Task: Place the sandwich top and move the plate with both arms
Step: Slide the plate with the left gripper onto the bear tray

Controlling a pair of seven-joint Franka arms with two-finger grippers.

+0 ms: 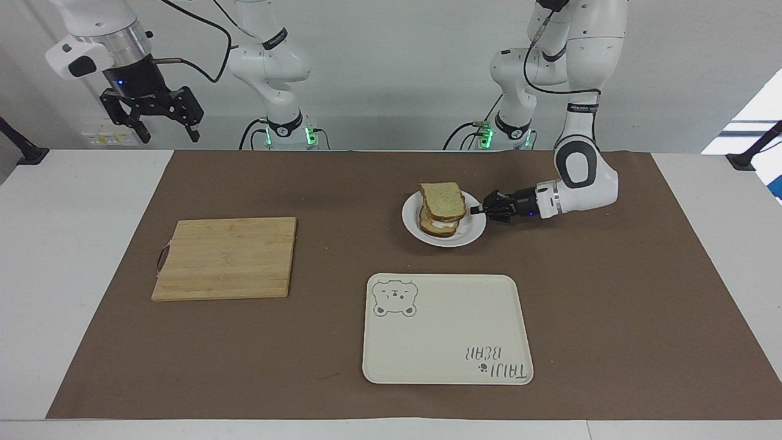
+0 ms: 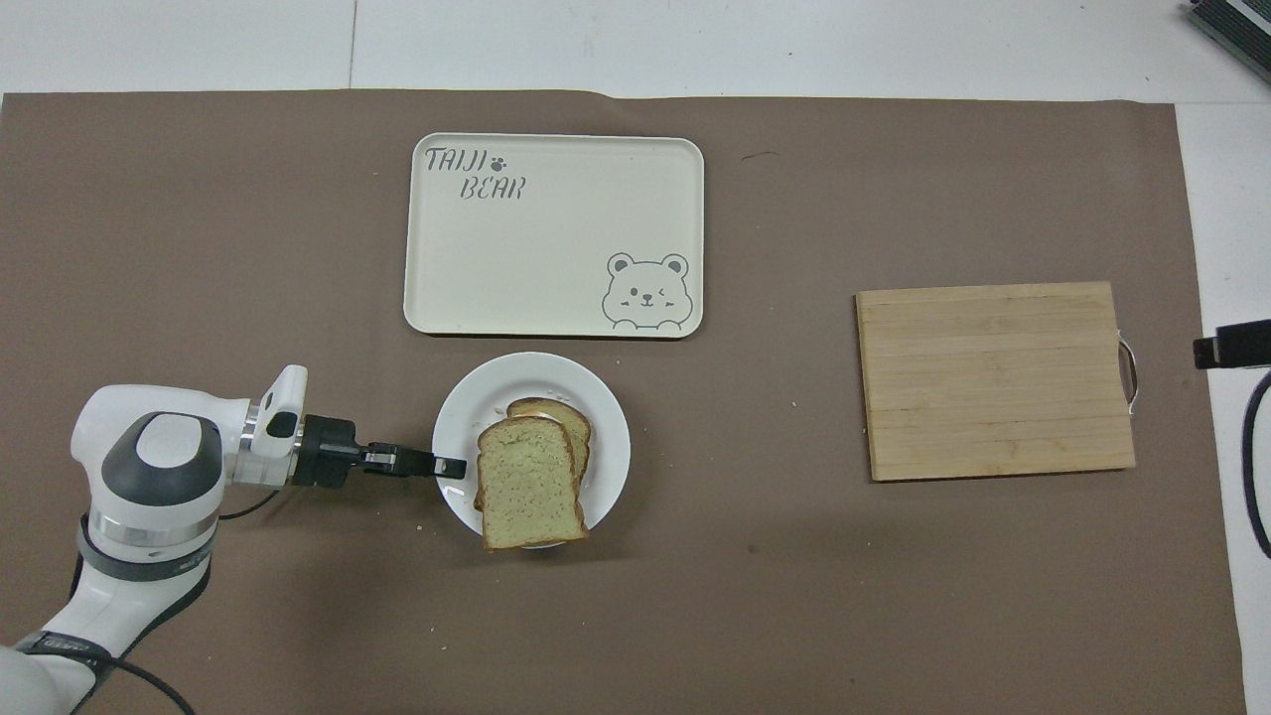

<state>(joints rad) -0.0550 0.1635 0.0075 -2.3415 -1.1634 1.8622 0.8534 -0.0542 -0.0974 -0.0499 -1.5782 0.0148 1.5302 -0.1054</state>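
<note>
The white plate (image 1: 474, 230) (image 2: 541, 370) sits between the robots and the tray, toward the left arm's end, and a shadow shows under its edge. My left gripper (image 1: 474, 211) (image 2: 454, 465) reaches in level and is shut on the plate's rim. On the plate is a stacked sandwich. Its top (image 1: 443, 201) (image 2: 527, 494), a speckled tan slice, lies skewed and overhangs the rim nearest the robots. The lower slice (image 2: 559, 418) peeks out beneath it. My right gripper (image 1: 151, 124) hangs open, high over the right arm's end of the table, holding nothing.
A cream bear-printed tray (image 1: 440, 342) (image 2: 556, 228) lies just farther from the robots than the plate. A wooden cutting board (image 1: 226, 258) (image 2: 993, 379) lies toward the right arm's end. A brown mat (image 1: 611, 293) covers the table.
</note>
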